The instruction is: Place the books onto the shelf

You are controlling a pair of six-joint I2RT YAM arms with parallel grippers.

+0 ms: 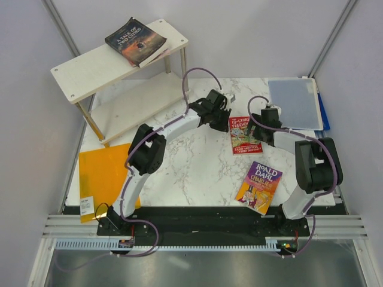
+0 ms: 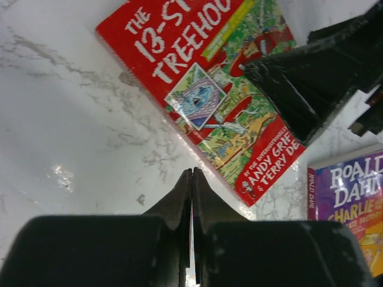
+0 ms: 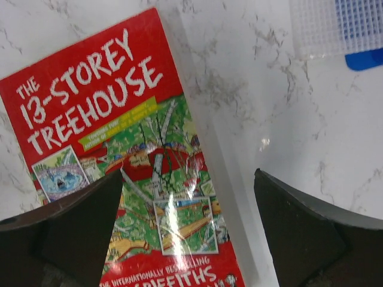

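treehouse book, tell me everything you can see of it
The Treehouse book is a thin, glossy paperback: red cover, white title "The 13-Storey Treehouse", green cartoon artwork, authors' names at the bottom. It lies closed, flat, face up and askew on the marble table, apart from the Roald Dahl book. The open right end effector straddles one long edge, one finger above the cover; whether it touches cannot be told. The shut left end effector sits just off the other long edge.
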